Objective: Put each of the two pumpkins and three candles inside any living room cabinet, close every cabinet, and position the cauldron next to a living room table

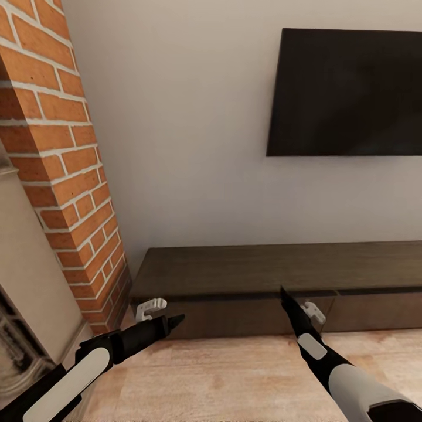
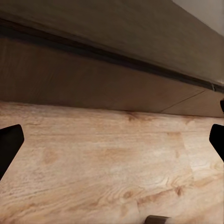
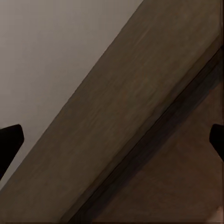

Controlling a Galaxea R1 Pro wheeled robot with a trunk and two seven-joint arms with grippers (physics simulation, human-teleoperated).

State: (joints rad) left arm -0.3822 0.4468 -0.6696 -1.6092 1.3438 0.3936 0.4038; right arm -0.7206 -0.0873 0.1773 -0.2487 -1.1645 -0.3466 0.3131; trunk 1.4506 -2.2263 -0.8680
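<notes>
Both your grippers, left gripper [image 2: 112,140] and right gripper [image 3: 112,140], are spread wide, holding nothing.
The cabinet [image 1: 281,272] sits right ahead against the wall, drawers shut, below the TV [image 1: 346,91].

Home living room, simulator render. Large dark flat screen [image 1: 346,91] mounted on plain pale wall [image 1: 187,135]. Long low dark brown cabinet [image 1: 264,272] below it, flat top, handleless fronts, standing against wall. Red brick chimney column [image 1: 64,164] at left, stone-coloured fireplace surround [image 1: 26,275] beside it. Light wood-plank floor [image 1: 234,375] in front of cabinet.
</notes>
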